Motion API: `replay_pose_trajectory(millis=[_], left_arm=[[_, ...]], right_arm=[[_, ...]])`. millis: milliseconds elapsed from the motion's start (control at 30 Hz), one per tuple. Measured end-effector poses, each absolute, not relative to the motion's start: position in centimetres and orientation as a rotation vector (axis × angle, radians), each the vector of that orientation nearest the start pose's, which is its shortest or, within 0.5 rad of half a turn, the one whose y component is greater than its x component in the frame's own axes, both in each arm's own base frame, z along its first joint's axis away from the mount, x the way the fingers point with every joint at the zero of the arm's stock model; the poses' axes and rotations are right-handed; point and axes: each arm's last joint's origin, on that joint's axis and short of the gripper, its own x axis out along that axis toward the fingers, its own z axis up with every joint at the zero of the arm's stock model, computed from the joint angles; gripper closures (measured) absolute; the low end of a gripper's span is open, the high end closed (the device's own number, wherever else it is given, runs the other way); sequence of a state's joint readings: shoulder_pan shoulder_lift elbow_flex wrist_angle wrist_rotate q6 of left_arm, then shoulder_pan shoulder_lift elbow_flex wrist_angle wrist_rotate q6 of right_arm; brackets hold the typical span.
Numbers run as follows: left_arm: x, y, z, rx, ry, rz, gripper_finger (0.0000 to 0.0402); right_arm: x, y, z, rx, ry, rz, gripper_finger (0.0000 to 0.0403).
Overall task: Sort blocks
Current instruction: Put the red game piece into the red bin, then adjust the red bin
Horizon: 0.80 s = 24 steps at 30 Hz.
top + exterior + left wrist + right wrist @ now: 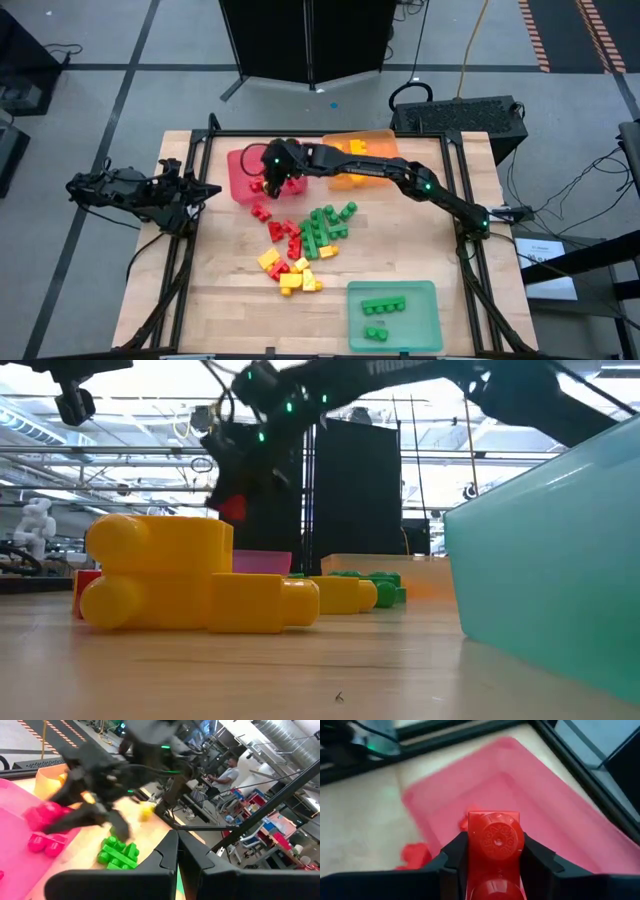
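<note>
My right gripper [266, 180] reaches from the table's right to above the red tray [240, 165] and is shut on a red block [495, 837]. In the low view this block [232, 508] shows up in the air. More red blocks lie in the tray [44, 843]. A loose pile of red [287, 235], green [325, 225] and yellow blocks [295, 275] lies mid-table. My left gripper [205, 190] waits shut at the table's left edge, holding nothing. My right gripper pinches the red block by two opposite sides [470, 845] between its two fingers, the block's studded face turned toward the wrist camera. The fingers slant downward from the table's right. The block is lifted clear, above the red tray.
An orange tray [375, 140] stands at the far side beside the red one, partly under my right arm. A green tray [420, 335] with a few green blocks [385, 307] stands at the near right. Bare wood lies at the near left.
</note>
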<state>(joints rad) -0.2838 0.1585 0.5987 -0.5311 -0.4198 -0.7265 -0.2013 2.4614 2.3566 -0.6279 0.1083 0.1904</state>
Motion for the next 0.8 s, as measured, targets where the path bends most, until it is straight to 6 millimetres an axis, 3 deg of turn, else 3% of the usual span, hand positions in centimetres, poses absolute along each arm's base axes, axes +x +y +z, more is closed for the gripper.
replay_pose_trajectory(millis=[100, 300, 400, 533, 800], left_arm=[[5.1, -0.2, 29.5, -0.693, 0.033, 0.162, 0.0391], [5.0, -0.2, 29.5, -0.693, 0.033, 0.163, 0.0391], [5.0, -0.2, 29.5, -0.693, 0.033, 0.164, 0.0391], [5.0, -0.2, 29.5, -0.693, 0.032, 0.165, 0.0391], [5.0, -0.2, 29.5, -0.692, 0.028, 0.176, 0.0391]], right_arm=[[53.1, -12.2, 23.1, 0.246, 0.759, -0.356, 0.0284], [52.8, -12.9, 23.2, 0.255, 0.762, -0.375, 0.0142], [52.8, -13.2, 23.2, 0.258, 0.762, -0.383, 0.011], [52.7, -14.0, 23.4, 0.268, 0.737, -0.393, 0.0119], [51.5, -18.2, 23.4, 0.378, 0.706, -0.476, 0.0195]])
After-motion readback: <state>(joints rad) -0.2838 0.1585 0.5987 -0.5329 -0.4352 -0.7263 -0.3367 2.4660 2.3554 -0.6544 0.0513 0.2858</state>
